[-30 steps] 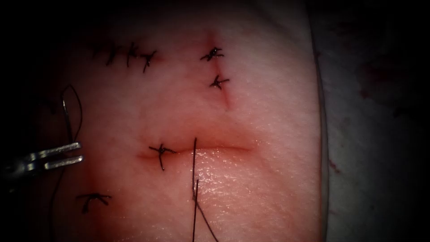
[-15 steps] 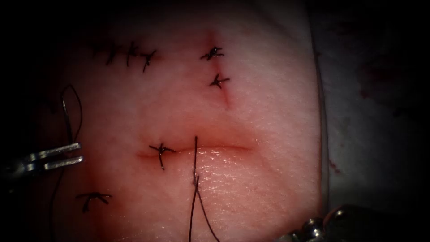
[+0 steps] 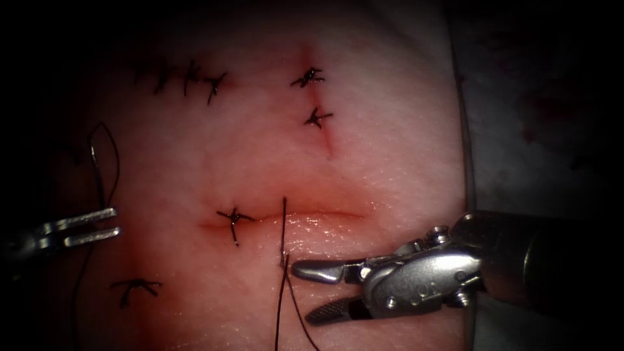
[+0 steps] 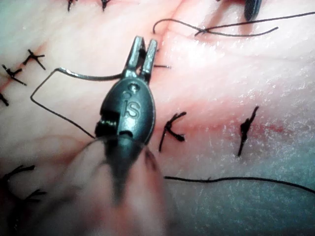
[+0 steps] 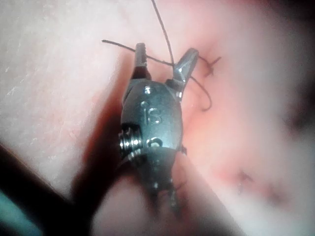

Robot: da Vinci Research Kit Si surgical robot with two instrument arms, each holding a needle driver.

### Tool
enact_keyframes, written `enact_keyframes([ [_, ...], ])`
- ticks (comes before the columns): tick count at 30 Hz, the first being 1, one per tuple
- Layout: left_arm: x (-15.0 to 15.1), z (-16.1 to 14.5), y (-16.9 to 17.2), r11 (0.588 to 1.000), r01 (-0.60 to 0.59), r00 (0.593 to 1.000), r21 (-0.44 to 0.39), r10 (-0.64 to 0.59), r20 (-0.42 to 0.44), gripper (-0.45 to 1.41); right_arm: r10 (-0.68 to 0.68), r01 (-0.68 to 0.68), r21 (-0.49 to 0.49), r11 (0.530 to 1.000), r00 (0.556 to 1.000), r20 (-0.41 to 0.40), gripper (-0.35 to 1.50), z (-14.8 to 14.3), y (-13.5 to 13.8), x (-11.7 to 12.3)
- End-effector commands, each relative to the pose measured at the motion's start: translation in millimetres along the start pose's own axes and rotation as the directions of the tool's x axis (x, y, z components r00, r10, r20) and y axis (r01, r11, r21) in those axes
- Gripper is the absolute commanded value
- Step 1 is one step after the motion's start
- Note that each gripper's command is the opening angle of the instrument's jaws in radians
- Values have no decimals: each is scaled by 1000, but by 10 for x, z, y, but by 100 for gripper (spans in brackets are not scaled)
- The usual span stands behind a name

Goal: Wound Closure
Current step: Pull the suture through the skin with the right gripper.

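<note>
Right gripper (image 3: 305, 294) has come in from the near right since a second ago; jaws spread wide, holding nothing, tips just beside the thread (image 3: 283, 227) that crosses the cut (image 3: 305, 214) in the tissue (image 3: 364, 130). Judged: readying to take that strand. Left gripper (image 3: 110, 224) unmoved at far left, jaws parted a little. Left wrist view shows the needle (image 4: 83, 76) running to its jaws by one end; grip itself I cannot confirm. Needle lies clear of tissue, left of the cut. Right wrist view shows thread passing between the open jaws, untouched.
</note>
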Motion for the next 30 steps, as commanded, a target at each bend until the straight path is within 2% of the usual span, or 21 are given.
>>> enact_keyframes([
  [1,-5,7,-1,1000,-1,1000,1,1,0,-45,4,-4,0,1000,1000,-2,140,12,-4,-6],
  [9,-5,7,-1,1000,0,1000,1,0,0,-45,22,-22,-14,1000,1000,11,131,32,-11,-12],
  [12,-5,7,-1,1000,0,1000,1,0,0,-45,24,-23,-17,1000,1000,14,111,37,-10,-12],
  [13,-5,7,-1,1000,0,1000,1,0,-1,-45,29,-29,-15,999,999,16,86,38,-10,-12],
  [15,-5,6,-1,1000,-1,1000,1,1,-1,-45,75,-76,8,997,996,38,-16,38,-10,-12],
  [16,-5,6,-1,1000,-1,1000,1,1,-1,-45,80,-82,41,996,995,63,-35,37,-10,-12],
  [18,-5,6,-1,1000,-1,1000,0,1,-1,-45,74,-84,102,991,992,100,-35,37,-10,-12],
  [23,-5,6,-1,1000,0,1000,0,0,-1,-45,61,-74,127,989,993,99,-35,31,-26,2],
  [25,-5,7,-1,1000,0,1000,0,0,-2,-45,52,-66,149,987,994,94,-35,28,-37,17],
  [26,-6,7,-2,1000,0,1000,0,0,-2,-45,44,-57,168,984,996,83,-35,25,-50,37],
  [28,-6,7,-1,1000,0,1000,0,0,-2,-45,36,-49,186,981,997,73,-35,22,-61,57],
  [29,-6,7,-1,1000,-1,1000,0,1,-2,-45,30,-42,201,979,998,61,-35,18,-71,80],
  [30,-6,7,-1,1000,-1,1000,0,1,-2,-45,29,-40,205,978,998,55,-35,17,-75,89],
])
